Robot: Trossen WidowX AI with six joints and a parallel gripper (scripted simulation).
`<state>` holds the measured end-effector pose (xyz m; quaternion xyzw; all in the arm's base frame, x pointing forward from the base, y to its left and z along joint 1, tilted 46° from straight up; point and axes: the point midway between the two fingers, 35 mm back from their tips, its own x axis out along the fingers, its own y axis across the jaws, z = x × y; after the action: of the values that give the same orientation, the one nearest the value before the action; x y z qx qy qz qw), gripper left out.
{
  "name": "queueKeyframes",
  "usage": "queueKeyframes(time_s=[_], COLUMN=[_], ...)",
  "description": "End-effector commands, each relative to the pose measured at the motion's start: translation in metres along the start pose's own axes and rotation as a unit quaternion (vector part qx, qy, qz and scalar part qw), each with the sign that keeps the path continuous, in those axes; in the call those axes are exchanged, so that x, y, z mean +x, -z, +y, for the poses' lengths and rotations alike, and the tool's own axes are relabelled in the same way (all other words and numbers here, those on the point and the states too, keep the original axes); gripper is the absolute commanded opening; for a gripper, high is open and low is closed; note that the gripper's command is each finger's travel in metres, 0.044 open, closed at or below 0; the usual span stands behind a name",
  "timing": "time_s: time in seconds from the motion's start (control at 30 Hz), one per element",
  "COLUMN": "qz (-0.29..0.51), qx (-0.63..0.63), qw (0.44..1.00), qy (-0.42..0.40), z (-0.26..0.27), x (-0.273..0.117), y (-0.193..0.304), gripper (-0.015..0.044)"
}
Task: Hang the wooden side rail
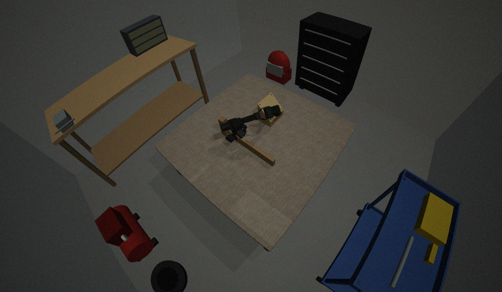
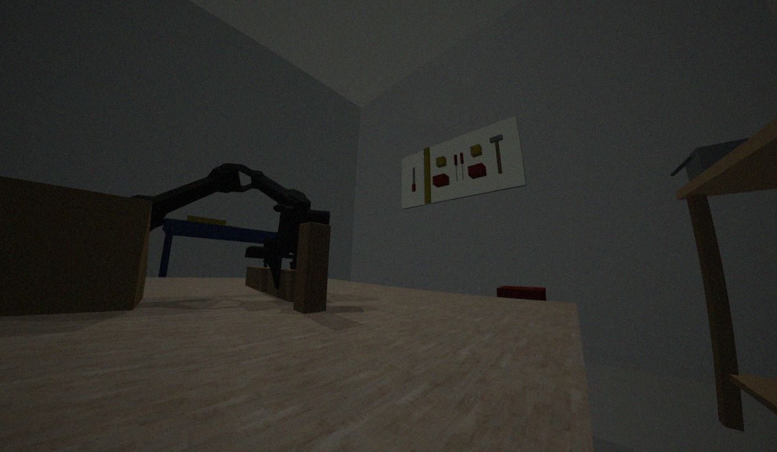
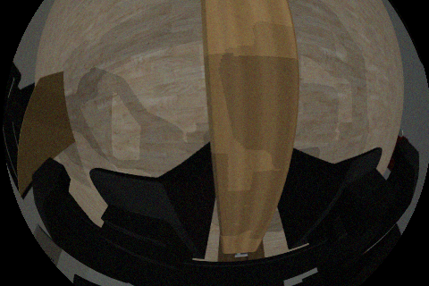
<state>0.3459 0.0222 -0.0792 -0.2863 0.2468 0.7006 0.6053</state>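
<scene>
The wooden side rail [image 1: 258,151] [image 2: 258,277] [image 3: 252,98] lies low along the tabletop. My gripper [image 1: 234,136] [image 2: 278,276] [image 3: 239,143] is shut on the rail near its post end, with one finger on each side. The headboard post [image 1: 222,119] [image 2: 312,267] stands upright on the table [image 1: 209,174] [image 2: 380,382] [image 3: 147,54], right at that end of the rail. In the wrist view a small bit of grey metal [image 3: 241,255] shows between the rail's end and the post. The pins and most of the hooks are hidden, so whether the hooks sit on the pins cannot be seen. The rail's far end appears to rest on the table.
The arm reaches over from a pale wooden block [image 1: 271,99] [image 2: 59,247] [image 3: 45,121] at its base. Around the table stand a wooden workbench [image 1: 114,80], a black drawer cabinet [image 1: 329,54] and a blue cart [image 1: 387,232]. A red compressor [image 1: 131,232] is on the floor.
</scene>
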Motion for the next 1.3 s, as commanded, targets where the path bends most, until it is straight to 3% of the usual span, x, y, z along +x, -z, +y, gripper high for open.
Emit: queueKeyframes(time_s=[0.0,1.27], qz=[0.005,0.005], qx=[-0.008,-0.008], qw=[1.000,1.000], qy=[0.008,0.008], z=[-0.0039,-0.0038], x=[-0.0074,-0.0137], y=[0.0011,0.0011], gripper=[0.0000,0.0000])
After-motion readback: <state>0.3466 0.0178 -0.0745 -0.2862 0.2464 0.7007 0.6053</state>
